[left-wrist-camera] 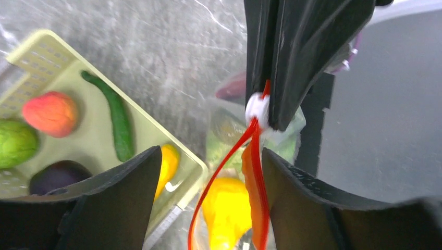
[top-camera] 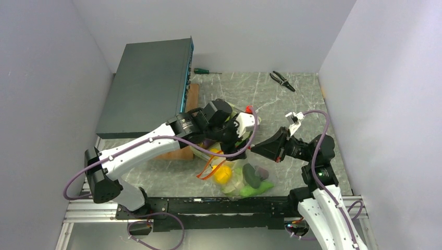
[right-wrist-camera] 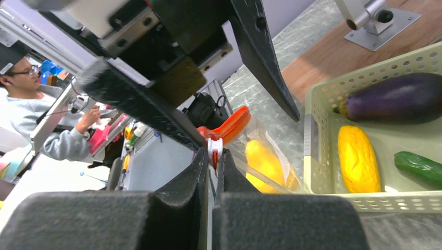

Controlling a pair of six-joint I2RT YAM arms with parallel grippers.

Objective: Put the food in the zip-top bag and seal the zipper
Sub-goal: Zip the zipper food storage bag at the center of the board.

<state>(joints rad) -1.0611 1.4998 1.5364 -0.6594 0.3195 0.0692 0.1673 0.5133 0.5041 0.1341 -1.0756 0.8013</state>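
Right now the right gripper is pinched shut on the white slider tab. From its tips the zipper runs lengthwise straight through the left gripper, which is spread wide and holds nothing. Below them, the zip-top bag holds the yellow piece. How much of the mouth is sealed is hard to make out.

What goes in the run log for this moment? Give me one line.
phase: sealing | right gripper: shut on slider tab | left gripper: open, straddling zipper | zip-top bag: food inside, mouth open
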